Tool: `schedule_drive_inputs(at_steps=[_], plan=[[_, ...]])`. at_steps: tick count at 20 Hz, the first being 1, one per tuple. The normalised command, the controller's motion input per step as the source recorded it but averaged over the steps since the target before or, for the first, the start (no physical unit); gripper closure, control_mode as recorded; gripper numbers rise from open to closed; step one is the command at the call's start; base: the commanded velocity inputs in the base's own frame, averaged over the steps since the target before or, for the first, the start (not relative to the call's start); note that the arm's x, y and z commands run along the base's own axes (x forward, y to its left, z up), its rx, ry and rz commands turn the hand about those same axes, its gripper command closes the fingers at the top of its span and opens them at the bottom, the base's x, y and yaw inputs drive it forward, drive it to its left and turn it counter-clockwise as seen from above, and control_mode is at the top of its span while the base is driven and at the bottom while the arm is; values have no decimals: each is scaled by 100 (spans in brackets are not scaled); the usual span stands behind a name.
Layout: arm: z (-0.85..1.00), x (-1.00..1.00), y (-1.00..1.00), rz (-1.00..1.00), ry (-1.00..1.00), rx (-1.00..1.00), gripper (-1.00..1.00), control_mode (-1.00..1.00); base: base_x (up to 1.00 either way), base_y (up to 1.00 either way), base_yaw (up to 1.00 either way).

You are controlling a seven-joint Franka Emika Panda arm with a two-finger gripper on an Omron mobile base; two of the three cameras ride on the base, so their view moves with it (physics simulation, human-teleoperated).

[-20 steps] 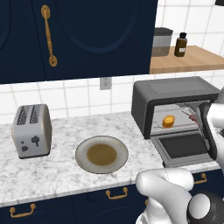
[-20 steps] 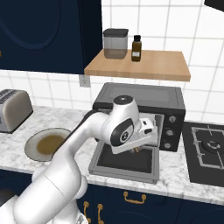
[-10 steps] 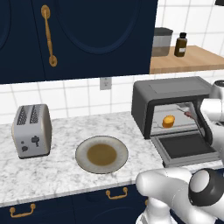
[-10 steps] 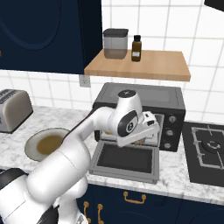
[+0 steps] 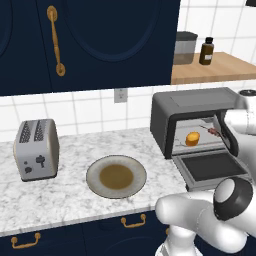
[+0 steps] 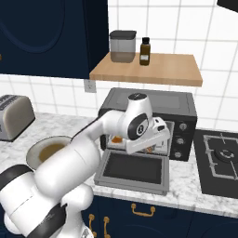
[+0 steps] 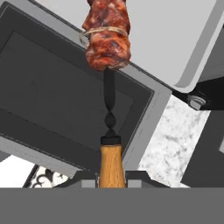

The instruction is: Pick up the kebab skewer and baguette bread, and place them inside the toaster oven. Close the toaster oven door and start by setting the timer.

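Note:
The toaster oven (image 5: 192, 102) (image 6: 153, 100) stands at the counter's right with the toaster oven door (image 5: 212, 167) (image 6: 135, 168) (image 7: 52, 96) folded down flat. The orange baguette bread (image 5: 192, 138) (image 6: 117, 138) lies on the rack inside. My gripper (image 7: 111, 177) (image 6: 151, 139) is shut on the wooden handle of the kebab skewer (image 7: 107, 35) (image 5: 214, 132). The skewer's reddish meat end points into the oven's mouth, above the open door and to the right of the bread.
A brown-centred round plate (image 5: 116, 176) (image 6: 49, 149) lies mid-counter and a silver toaster (image 5: 36, 149) (image 6: 14, 116) stands at the left. Over the oven hangs a wooden shelf (image 6: 148, 69) with a canister and a bottle. A stove top (image 6: 221, 160) lies to the oven's right.
The arm has swung a little up and to the right at the oven's mouth, with the skewer still held. The bread, door and plate have not moved.

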Motion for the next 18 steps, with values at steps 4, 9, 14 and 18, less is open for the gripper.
schedule_drive_inputs(at_steps=[4,9,14,18], plan=[[-1,25,0,2,1,0,100,-100,0,0,0],[-5,21,0,5,0,0,100,-100,0,0,0],[-18,37,1,3,0,0,100,-100,0,0,0],[-20,44,1,0,0,0,100,-100,0,0,0]])
